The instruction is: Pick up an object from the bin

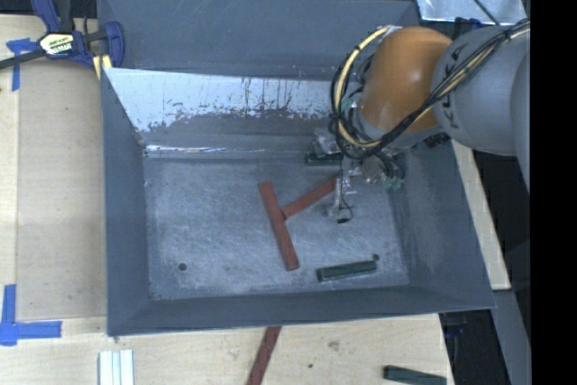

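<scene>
Apparently at the grasp step, the gripper [343, 205] sits at the right end of the shorter brown stick [306, 197], open or closed I cannot tell; next calls for a firm pinch, then a lift

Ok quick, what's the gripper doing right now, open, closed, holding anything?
Gripper: cannot be told whether open or closed; it is at the right end of the shorter reddish-brown stick.

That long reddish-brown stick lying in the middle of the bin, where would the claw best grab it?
Probably the lower half of the long reddish-brown stick, from straight above, closing across its narrow width. It lies flat on the bin floor, and that end is free; a shorter stick meets its upper half.
</scene>
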